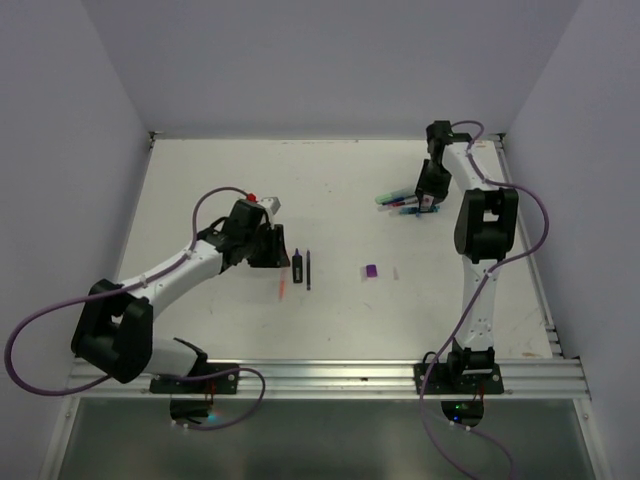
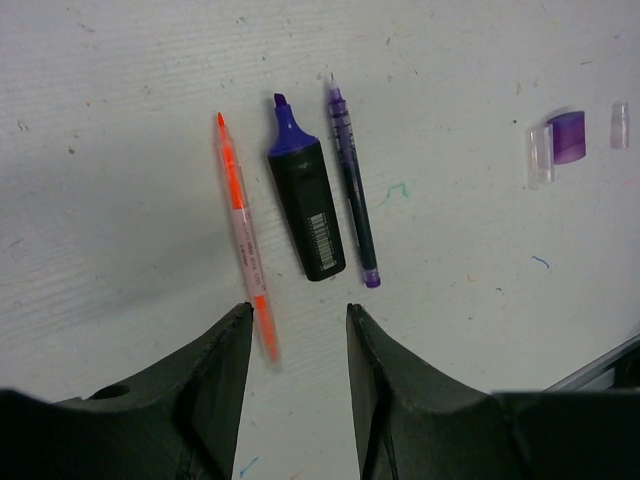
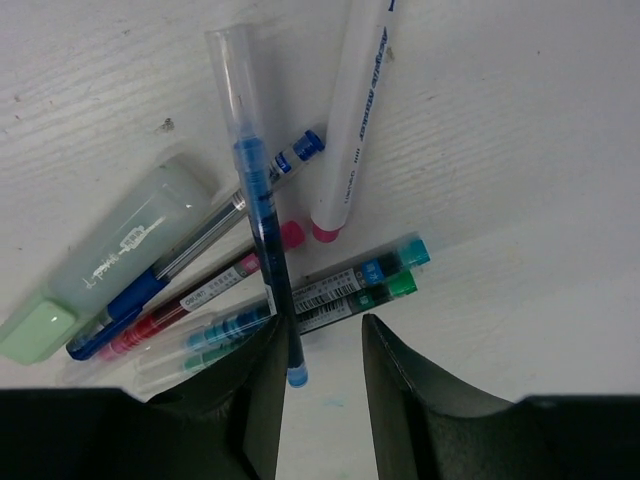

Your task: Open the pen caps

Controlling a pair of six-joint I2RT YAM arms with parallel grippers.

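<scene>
The left gripper hangs low over the table, its jaws spread and nothing between them. Just ahead of it three pens lie side by side, not touching each other, and all three are without cap: an orange pen, a black highlighter with a purple tip, and a purple pen. The near end of the orange pen reaches into the gap below the jaws, close to the finger on the left of the view; I cannot tell if it touches that finger. To the right of these pens, well apart from them, three caps lie on the table: a clear cap right against a purple cap, and a small pale cap near them. The right gripper is at the far right part of the table, over a pile of pens. In this pile I see a green highlighter, a white marker with a pink end, a ballpoint with blue grip, a red pen, a teal pen and a green pen. A blue pen lies across the top of them, with its long cap on it. Its near end sits at the inner edge of the finger on the left of the view, and the other finger stands clear of it, so the jaws are apart and do not pinch the pen.
</scene>
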